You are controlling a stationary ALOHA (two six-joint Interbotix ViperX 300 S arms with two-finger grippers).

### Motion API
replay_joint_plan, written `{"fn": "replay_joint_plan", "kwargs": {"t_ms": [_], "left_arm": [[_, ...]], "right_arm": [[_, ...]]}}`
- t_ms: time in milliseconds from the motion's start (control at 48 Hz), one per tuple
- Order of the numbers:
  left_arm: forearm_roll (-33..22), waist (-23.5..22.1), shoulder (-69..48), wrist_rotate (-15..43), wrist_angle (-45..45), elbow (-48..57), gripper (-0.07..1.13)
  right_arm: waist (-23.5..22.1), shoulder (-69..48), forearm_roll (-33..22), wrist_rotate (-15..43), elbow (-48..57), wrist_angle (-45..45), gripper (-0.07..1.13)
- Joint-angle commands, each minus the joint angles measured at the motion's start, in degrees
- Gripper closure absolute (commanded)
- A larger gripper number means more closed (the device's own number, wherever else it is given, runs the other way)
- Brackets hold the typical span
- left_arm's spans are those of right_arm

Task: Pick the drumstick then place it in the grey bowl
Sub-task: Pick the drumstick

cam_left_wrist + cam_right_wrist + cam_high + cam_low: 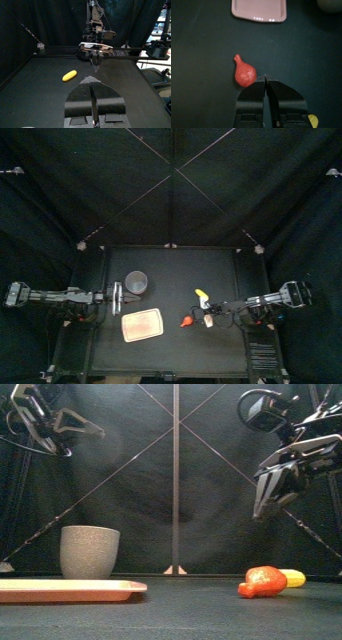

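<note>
Well, your left gripper [93, 83] and right gripper [266, 76] are both pinched shut, holding nothing. One pink tray [260, 10] and one grey cup [90, 551] sit well ahead of the right jaws. One red drumstick [244, 74] lies under them, thin end toward the tray. Your left wrist view shows the one yellow toy [69, 75], not the drumstick.

A robotics lab booth (black curtains [67, 188] all round) with a small table [174, 268].
</note>
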Motion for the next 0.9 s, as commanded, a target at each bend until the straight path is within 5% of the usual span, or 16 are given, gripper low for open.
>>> {"fn": "replay_joint_plan", "kwargs": {"t_ms": [21, 146, 417, 896], "left_arm": [[0.3, 0.2, 0.1, 0.1, -0.7, -1.2, 1.08], [0.4, 0.3, 0.2, 0.1, -0.7, -1.1, 1.08], [0.4, 0.6, 0.1, 0.1, -1.9, -0.3, 1.08], [0.3, 1.6, 0.1, 0.1, -2.0, 0.5, 1.08]], "right_arm": [[1.0, 3.5, -0.2, -0.2, -4.2, 3.2, 0.99], [2.0, 6.7, 0.0, -0.1, -6.8, 3.3, 0.80], [2.4, 10.8, 2.2, 1.2, -8.9, 6.0, 0.09], [2.1, 16.8, 4.4, 0.9, -9.3, 6.6, 0.05]]}}
